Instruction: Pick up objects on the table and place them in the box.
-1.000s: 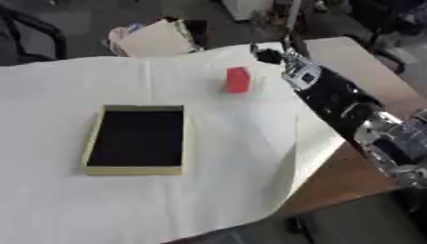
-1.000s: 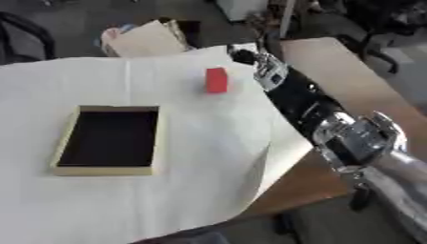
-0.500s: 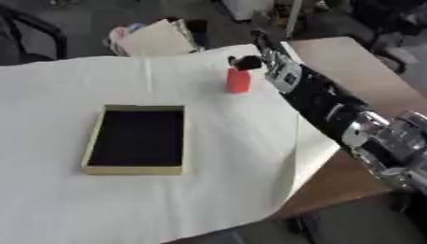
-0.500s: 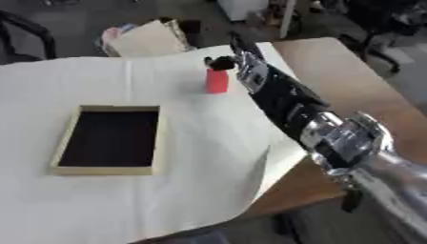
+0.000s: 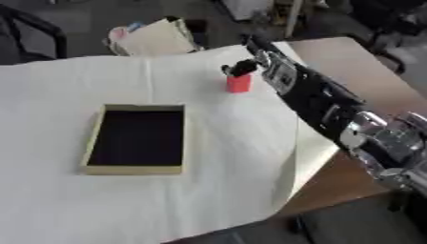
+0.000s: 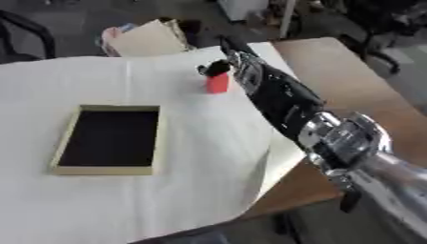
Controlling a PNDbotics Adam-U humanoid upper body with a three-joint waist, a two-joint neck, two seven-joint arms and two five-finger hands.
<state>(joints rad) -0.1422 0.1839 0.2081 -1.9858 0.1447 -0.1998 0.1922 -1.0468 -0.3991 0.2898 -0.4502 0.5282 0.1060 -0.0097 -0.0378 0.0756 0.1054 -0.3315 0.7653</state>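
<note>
The right hand [image 5: 250, 61] is laid over the top of the red block [image 5: 238, 83], thumb stretched across above it, the tip past its top-left edge; a closed pinch cannot be confirmed. The block stands on the cloth [image 5: 208, 190], far-right of the box [image 5: 92, 162]. Both sides should be clamped before lifting.

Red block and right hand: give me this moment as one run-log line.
right hand: at top of red block, grasp unconfirmed | block: upright on white cloth | box: nothing visible inside | left hand: not in view
</note>
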